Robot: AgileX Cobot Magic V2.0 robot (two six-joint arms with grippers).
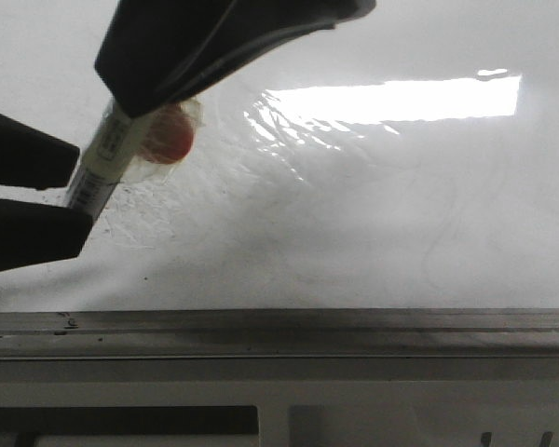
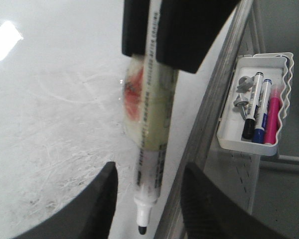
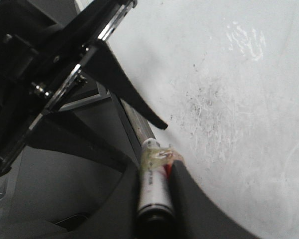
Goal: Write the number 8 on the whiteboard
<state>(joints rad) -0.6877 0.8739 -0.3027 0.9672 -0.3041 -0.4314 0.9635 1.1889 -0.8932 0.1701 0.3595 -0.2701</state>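
Note:
The whiteboard (image 1: 373, 214) is glossy white with faint grey smudges; no black number 8 shows on it. My right gripper (image 1: 135, 102) is shut on a white marker (image 1: 107, 158) that has a red piece (image 1: 172, 135) taped to it under clear tape. In the right wrist view the right gripper (image 3: 157, 169) clamps the marker's barrel (image 3: 154, 194). The marker (image 2: 152, 124) points toward my left gripper with its black tip (image 2: 140, 230) uncapped. My left gripper (image 2: 149, 169) is open, with its fingers on either side of the marker's tip end and apart from it.
The grey metal edge rail (image 1: 279, 326) runs along the board's near side. A white tray (image 2: 224, 134) hangs off the rail (image 2: 209, 124) and holds black, blue and pink markers and grey clips. The left gripper's body (image 3: 50, 74) is close to the right gripper.

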